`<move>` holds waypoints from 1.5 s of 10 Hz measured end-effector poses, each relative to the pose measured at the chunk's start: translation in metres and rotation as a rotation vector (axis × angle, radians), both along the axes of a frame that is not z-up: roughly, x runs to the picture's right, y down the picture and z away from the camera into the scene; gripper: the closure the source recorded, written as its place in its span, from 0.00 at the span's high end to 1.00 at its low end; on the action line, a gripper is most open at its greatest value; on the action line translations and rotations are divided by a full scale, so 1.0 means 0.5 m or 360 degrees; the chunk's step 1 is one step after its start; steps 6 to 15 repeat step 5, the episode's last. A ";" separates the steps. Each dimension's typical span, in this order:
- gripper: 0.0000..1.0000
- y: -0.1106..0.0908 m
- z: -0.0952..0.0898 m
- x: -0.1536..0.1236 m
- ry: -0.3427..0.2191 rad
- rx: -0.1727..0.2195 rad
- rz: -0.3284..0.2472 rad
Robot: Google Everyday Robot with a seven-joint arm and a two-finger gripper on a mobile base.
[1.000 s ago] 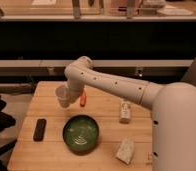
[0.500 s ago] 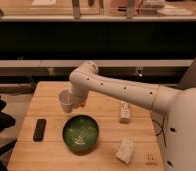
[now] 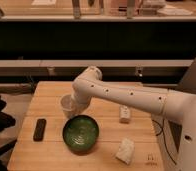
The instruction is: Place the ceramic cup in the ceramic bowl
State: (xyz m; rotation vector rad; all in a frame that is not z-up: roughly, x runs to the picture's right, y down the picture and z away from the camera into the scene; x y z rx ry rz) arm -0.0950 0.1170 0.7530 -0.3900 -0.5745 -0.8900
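The cup [image 3: 67,105] hangs at the end of the arm [image 3: 121,95], well above the surface [image 3: 51,150] and right at the back-left edge of the bowl [image 3: 80,133]. It looks lifted and carried, so the hand [image 3: 74,105] would seem to be clamped on it, though that's a judgement, not a clear sighting.

To do this well: shift the cup toward the bowl's pale centre, keep it upright, and lower gently before letting go. Ceramic on ceramic, so a drop from height could chip or tip it, and the dark rim needs clearing first.

Now the hard parts. The fingers themselves are buried behind the wrist and the cup, so how they sit on it I cannot tell. The cup's base blurs into the arm. Whether it overlaps the bowl or is only beside it is unclear from this angle. A black remote [image 3: 39,129], a white bottle [image 3: 124,114] and a crumpled cloth [image 3: 124,150] lie well apart from the path.
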 end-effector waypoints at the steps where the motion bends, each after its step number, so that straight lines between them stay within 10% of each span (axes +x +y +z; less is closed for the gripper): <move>1: 0.02 0.008 -0.005 0.005 0.0006 -0.0005 0.0008; 15: 0.02 0.047 -0.023 0.016 0.0021 -0.0023 0.0021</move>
